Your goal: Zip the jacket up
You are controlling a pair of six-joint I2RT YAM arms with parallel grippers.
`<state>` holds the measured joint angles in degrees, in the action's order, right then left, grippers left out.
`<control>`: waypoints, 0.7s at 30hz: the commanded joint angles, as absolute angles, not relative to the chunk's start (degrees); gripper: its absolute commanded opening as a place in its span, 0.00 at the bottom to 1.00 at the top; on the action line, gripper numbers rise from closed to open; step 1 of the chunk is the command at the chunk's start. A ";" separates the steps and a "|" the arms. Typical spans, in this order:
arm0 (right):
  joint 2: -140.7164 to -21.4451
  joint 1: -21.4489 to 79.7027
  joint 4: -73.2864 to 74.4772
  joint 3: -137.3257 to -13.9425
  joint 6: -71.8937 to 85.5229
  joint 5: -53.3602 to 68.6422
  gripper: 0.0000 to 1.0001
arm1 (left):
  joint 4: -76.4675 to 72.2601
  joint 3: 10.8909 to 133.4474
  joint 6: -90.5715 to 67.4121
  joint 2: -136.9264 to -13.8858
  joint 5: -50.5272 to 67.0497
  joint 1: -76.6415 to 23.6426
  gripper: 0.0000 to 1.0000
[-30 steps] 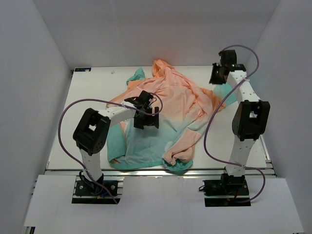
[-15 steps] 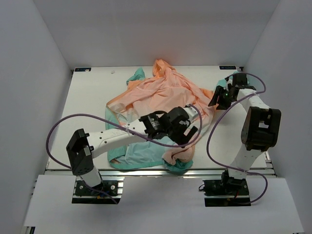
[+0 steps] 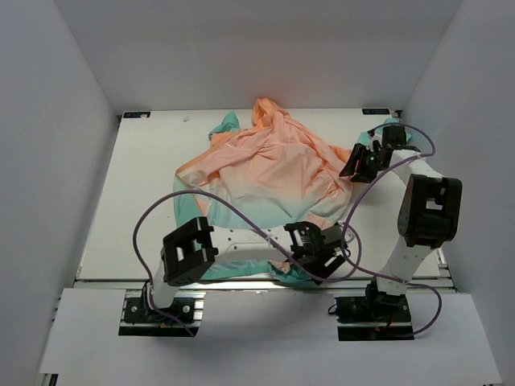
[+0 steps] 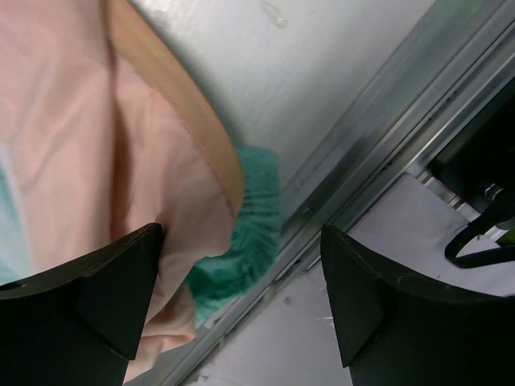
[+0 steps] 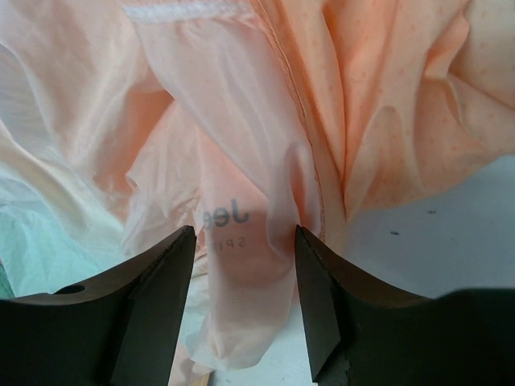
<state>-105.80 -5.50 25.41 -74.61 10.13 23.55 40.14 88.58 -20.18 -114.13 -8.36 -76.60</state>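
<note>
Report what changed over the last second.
The left gripper swung from the middle of the jacket to its near right corner and now hangs open over the teal cuff. The right gripper dropped from up high to the jacket's right edge and is open astride a peach fold. Neither looks closed on cloth. The jacket lies much as before.

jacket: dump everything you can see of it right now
The jacket is thin, slightly see-through fabric, peach-orange at the hood and chest, fading to teal toward the near edge. It lies crumpled on the table, hood at the far side, with a ribbed teal cuff bunched at the near edge. Dark lettering shows through one fold. The open left gripper hovers over the cuff; the open right gripper straddles a fold. Contact is unclear.
</note>
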 commanded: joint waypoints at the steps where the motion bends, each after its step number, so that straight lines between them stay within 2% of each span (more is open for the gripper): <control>1: -104.59 -5.62 23.73 -73.21 10.20 22.59 0.58 | 42.36 93.16 -22.76 -114.86 -11.59 -78.66 0.87; 5: -105.38 -5.62 24.00 -73.30 10.11 21.62 0.52 | 44.91 94.83 -24.26 -117.07 -16.95 -78.66 0.82; 7: -105.55 -5.62 23.91 -73.13 10.11 22.32 0.47 | 46.58 96.32 -24.96 -118.12 -18.71 -78.75 0.74; 12: -105.21 -5.62 22.94 -72.69 9.76 23.29 0.10 | 45.44 96.33 -25.57 -119.26 -22.06 -78.22 0.49; 13: -104.94 -5.62 22.85 -72.77 9.76 23.29 0.06 | 45.61 96.59 -26.10 -119.62 -22.50 -77.87 0.42; 14: -104.77 -5.62 22.85 -72.86 9.76 23.29 0.00 | 46.57 97.46 -27.23 -120.40 -22.94 -77.09 0.23; 16: -104.24 -5.62 22.50 -72.95 9.67 23.20 0.00 | 46.93 97.73 -27.94 -120.67 -23.29 -76.12 0.00; 21: -104.41 -5.80 24.51 -76.10 10.28 21.53 0.00 | 46.06 96.95 -28.22 -115.77 -21.27 -73.30 0.00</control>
